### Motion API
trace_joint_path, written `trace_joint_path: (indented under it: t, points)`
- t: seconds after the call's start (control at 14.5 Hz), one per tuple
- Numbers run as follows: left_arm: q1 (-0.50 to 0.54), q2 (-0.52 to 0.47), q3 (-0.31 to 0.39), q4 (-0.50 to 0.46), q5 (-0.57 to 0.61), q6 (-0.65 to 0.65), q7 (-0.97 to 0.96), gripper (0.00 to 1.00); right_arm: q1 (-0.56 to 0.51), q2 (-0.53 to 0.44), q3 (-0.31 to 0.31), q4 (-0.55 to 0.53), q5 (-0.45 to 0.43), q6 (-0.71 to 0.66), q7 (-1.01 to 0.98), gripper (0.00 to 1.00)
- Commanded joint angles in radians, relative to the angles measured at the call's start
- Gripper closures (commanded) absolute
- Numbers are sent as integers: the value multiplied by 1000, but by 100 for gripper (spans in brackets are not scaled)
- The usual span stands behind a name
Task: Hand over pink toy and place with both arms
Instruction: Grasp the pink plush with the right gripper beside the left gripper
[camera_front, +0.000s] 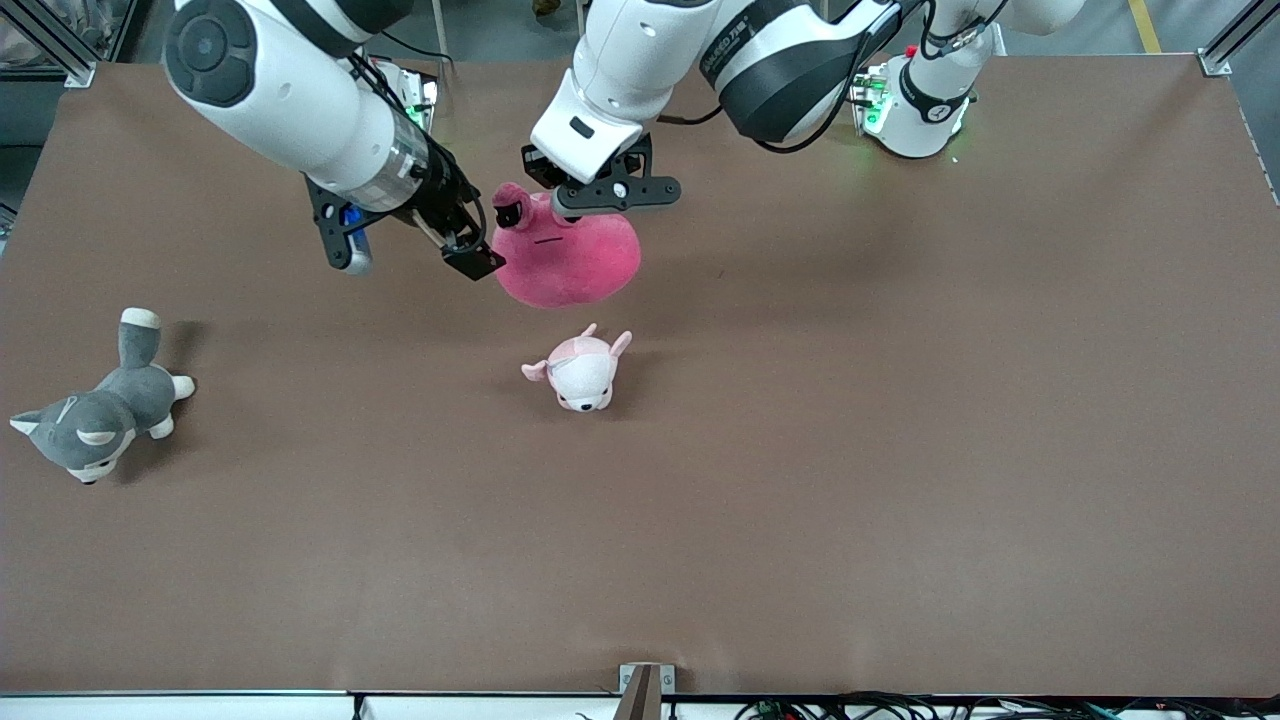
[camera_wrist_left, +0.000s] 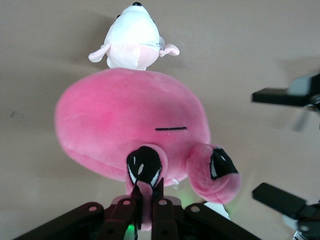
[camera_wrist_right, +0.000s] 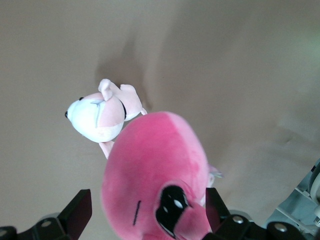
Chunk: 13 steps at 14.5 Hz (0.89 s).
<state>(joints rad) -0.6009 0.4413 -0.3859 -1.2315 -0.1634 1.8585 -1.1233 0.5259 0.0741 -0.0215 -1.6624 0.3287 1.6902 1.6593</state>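
**Over mid-table, toward the robots' edge: handover half set up**

Left gripper (camera_front: 580, 195) is clenched on a small tuft at the top of the pink toy (camera_front: 570, 262), right by one eye stalk; in its wrist view the fingertips (camera_wrist_left: 150, 202) pinch only that bit of fabric. The toy hangs in the air, body drooping below the pinch, over the table (camera_front: 900, 450) about midway between the two ends and close to the base-side edge.

Right gripper (camera_front: 410, 240) sits beside the toy, jaws spread wide, nothing in them. Its wrist view shows the two fingers (camera_wrist_right: 77, 212) flanking the toy's upper end, not touching yet as far as I can tell.

Step in hand, my read: right arm takes the toy. To do it well:
- close on the thick part under the eyes, not on a stalk, since the plush will squash and slip
- keep the left pinch on until the right grip is firm, then release
- don't let the fingers hit the left gripper; they're near

Small pink-and-white plush (camera_front: 580, 372) lies on the table just nearer the camera, under the hanging toy's edge. Grey dog plush (camera_front: 100, 410) is at the right arm's end, well apart.
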Motion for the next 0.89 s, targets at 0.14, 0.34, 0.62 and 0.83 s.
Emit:
trace_joint_path:
  t: [0.14, 0.34, 0.62, 0.83]
  points:
    - [-7, 0, 5, 18, -8, 1, -12, 100, 49, -68, -9, -91, 10, 31, 19, 0]
    - [-7, 0, 7, 18, -8, 1, -12, 100, 63, -80, -9, -122, 10, 49, 19, 2]
    - [-8, 2, 7, 18, -8, 18, -15, 100, 66, -80, -8, -129, 10, 55, 17, 55]
    - [-14, 2, 9, 18, -8, 21, -15, 100, 66, -80, -8, -129, 10, 55, 17, 97]
